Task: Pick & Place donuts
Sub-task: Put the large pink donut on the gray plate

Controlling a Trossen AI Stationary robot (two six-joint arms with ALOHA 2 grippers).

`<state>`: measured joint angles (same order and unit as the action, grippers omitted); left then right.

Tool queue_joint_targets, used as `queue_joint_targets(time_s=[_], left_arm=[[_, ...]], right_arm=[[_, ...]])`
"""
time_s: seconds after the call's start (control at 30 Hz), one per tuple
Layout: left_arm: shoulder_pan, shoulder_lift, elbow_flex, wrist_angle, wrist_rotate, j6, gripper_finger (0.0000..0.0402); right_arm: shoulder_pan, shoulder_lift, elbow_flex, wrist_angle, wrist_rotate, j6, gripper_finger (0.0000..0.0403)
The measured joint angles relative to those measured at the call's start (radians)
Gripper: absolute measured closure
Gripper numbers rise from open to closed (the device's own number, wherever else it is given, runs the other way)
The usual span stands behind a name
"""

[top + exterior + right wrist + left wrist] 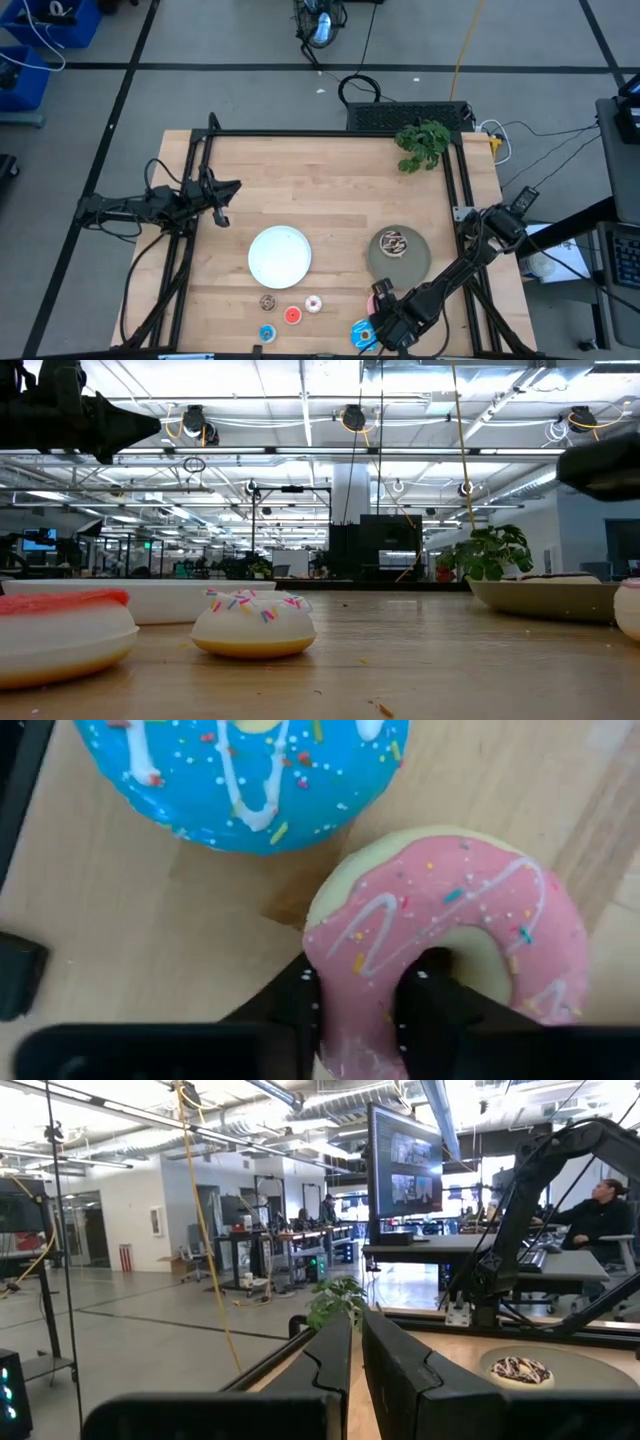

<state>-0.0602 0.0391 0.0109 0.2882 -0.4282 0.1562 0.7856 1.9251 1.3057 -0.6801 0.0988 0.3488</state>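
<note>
Only the right wrist view shows the right gripper's [355, 1010] fingers clenched on the pink donut [450, 935].

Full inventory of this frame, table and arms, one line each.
Chocolate donut: 1, brown with white drizzle, on the grey plate.
Pink donut: 1, pink icing, near table edge on the right, in the right gripper.
Blue donut: 1, blue with sprinkles, beside the pink one.
Tiny donuts: 4, brown, red, white-pink, blue, clustered below the white plate.
White plate: 1, round, table centre, nothing on it.
Grey plate: 1, round, right of the white plate.
Plant: 1, green, far right corner.
Table: 1, light wood.
Person: 1, seated in the room behind.
Left gripper: parked at the left edge, jaws shut.
Right gripper: jaws pinching the pink donut's ring.
</note>
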Motion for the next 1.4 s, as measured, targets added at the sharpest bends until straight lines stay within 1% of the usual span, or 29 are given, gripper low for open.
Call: queue_joint_targets(time_s=[0.13,0.23,0.3,0.47,0.6,0.73,1.07,1.27,1.4], left_arm=[[0.000,0.000,0.000,-0.001,0.000,0.000,0.0364],[0.000,0.000,0.000,-0.001,0.000,0.000,0.0364],[0.000,0.000,0.000,-0.001,0.000,0.000,0.0364],[0.000,0.000,0.000,-0.001,0.000,0.000,0.0364],[0.000,0.000,0.000,-0.001,0.000,0.000,0.0364],[0.000,0.000,0.000,-0.008,0.000,-0.001,0.0364],[0.000,0.000,0.000,-0.025,0.000,-0.031,0.0364],[0.000,0.000,0.000,-0.026,0.000,-0.031,0.0364],[0.000,0.000,0.000,-0.026,0.000,-0.031,0.0364]], right_arm=[[0.000,-0.004,0.107,-0.107,-0.001,-0.030,0.0374],[0.000,-0.004,0.187,-0.216,0.000,-0.029,0.0393],[0.000,-0.004,0.240,-0.277,0.009,-0.029,0.0393],[0.000,-0.005,0.367,-0.443,0.085,-0.010,0.0377],[-0.001,-0.006,0.436,-0.517,0.088,-0.016,0.0382],[-0.017,-0.006,0.445,-0.530,0.084,-0.014,0.0389],[-0.059,-0.006,0.445,-0.555,0.084,0.086,0.0387],[-0.059,-0.006,0.445,-0.630,0.084,0.178,0.0387],[-0.067,-0.006,0.443,-0.760,0.078,0.296,0.0387]])
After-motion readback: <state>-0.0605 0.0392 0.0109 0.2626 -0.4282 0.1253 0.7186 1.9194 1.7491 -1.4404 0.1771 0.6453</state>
